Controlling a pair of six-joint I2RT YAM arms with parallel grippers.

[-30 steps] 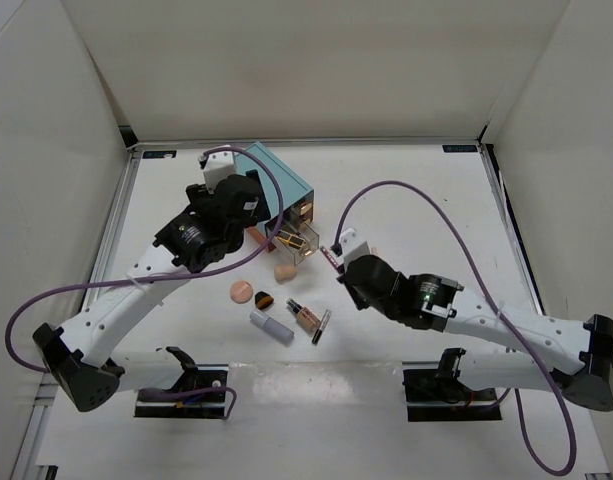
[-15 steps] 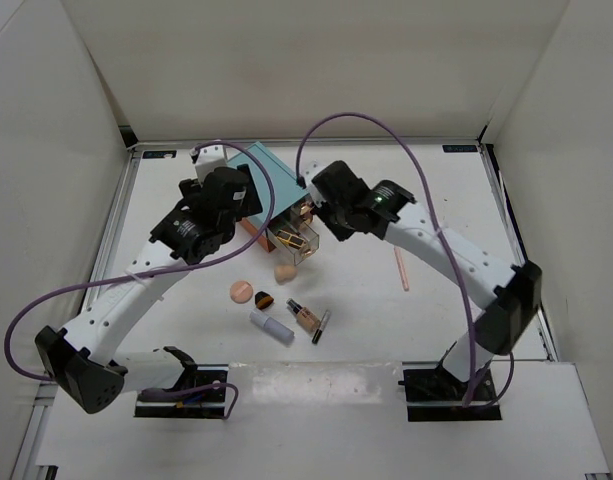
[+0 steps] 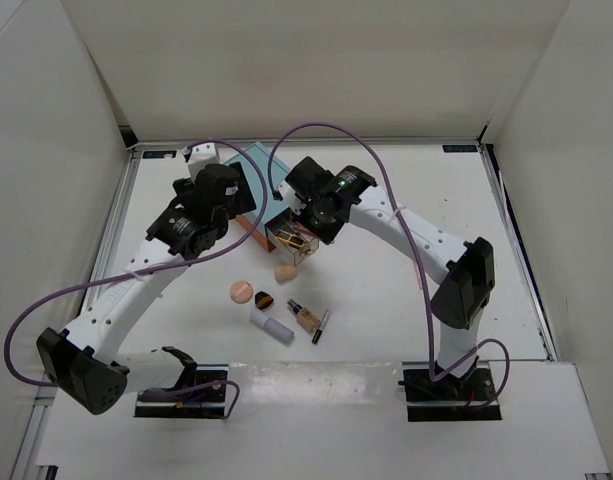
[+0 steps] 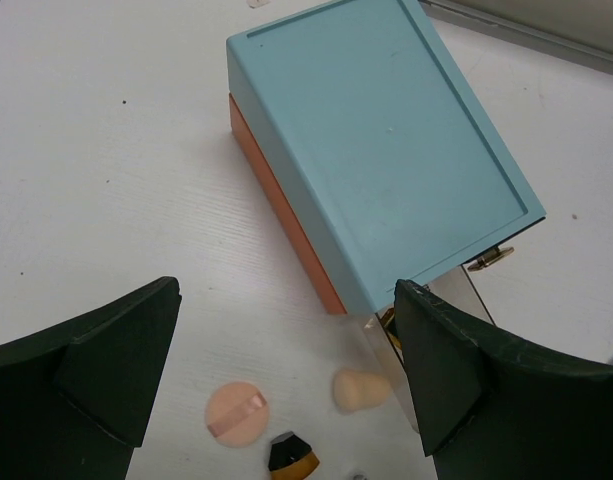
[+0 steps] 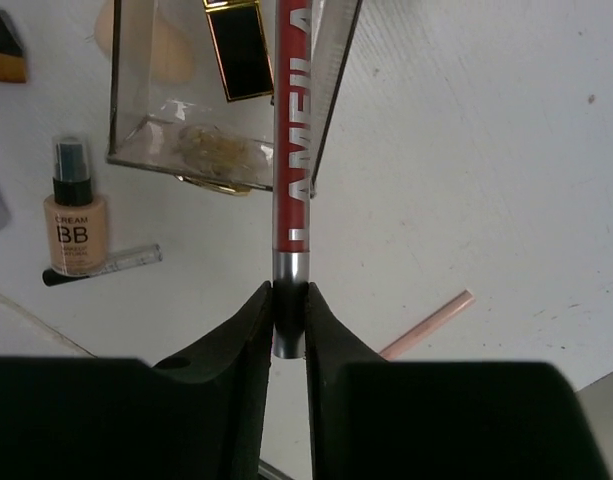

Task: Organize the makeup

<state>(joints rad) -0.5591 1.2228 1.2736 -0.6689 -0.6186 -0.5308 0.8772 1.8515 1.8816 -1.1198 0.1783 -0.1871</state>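
Red pencil (image 5: pixel 290 150) is pinched by its silver end in the right gripper (image 5: pixel 289 302), fingers closed narrow on it. In the wrist view its long axis runs 6 to 12 o'clock, away from the fingers. The barrel lies along the 3 o'clock wall of the clear drawer (image 5: pixel 136 110), so I judge it needs a nudge toward 9 before release. The right arm is the nearer one to the drawer. The left gripper (image 4: pixel 286 372) hangs wide and empty over the teal box (image 4: pixel 386 150), at 10 o'clock from the drawer in the top view.

Count:
- One lipstick (image 5: pixel 238 48) shows in the drawer.
- On the table at 6 to 7 o'clock of it lie one sponge (image 3: pixel 284 272), one puff (image 3: pixel 240 291), one compact (image 3: pixel 264 299), one white tube (image 3: pixel 272 327), one bottle (image 5: pixel 74 225) and one dark slim pencil (image 5: pixel 101 263).
- One pink pencil (image 5: pixel 426 325) lies apart at 4 o'clock.
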